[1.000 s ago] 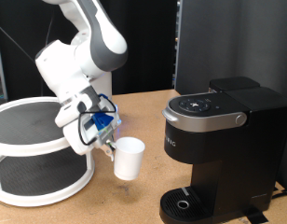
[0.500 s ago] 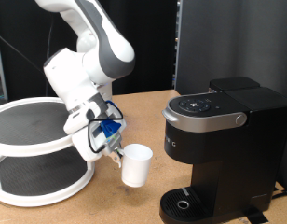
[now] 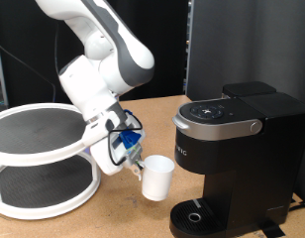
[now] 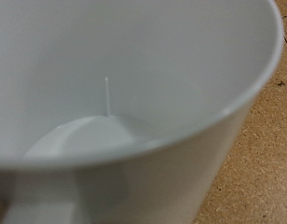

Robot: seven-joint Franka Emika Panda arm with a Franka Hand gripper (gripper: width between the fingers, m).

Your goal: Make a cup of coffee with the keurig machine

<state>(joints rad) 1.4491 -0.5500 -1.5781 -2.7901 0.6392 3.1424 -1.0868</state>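
- The step in hand is judged to be the carrying of the cup (image 3: 157,178) toward the keurig machine (image 3: 235,159); the cup is seen lifted clear of the desk (image 3: 143,213), just beside the machine's front on the exterior view's left.
- The cup is held at its rim by the pincer (image 3: 138,168), with the cup body hanging slightly tilted on the side toward the machine; the pincer is closed onto the cup's wall, though the fingers themselves are mostly hidden by cup and wrist.
- In the wrist view the frame is filled by the cup's white interior (image 4: 116,84), which appears empty, with a strip of brown desk (image 4: 260,159) showing past its rim.
- The round base of the machine (image 3: 197,215) is seen unoccupied, below and to the exterior view's right of the cup; placement there would call for the cup to be brought upright, centred and lowered without striking the black housing.
- The machine's lid (image 3: 220,116) is seen closed.
- The arm (image 3: 98,50) is arched from the exterior view's top left, the wrist angled down and toward the machine, passing in front of a round two-tier white stand (image 3: 39,159).
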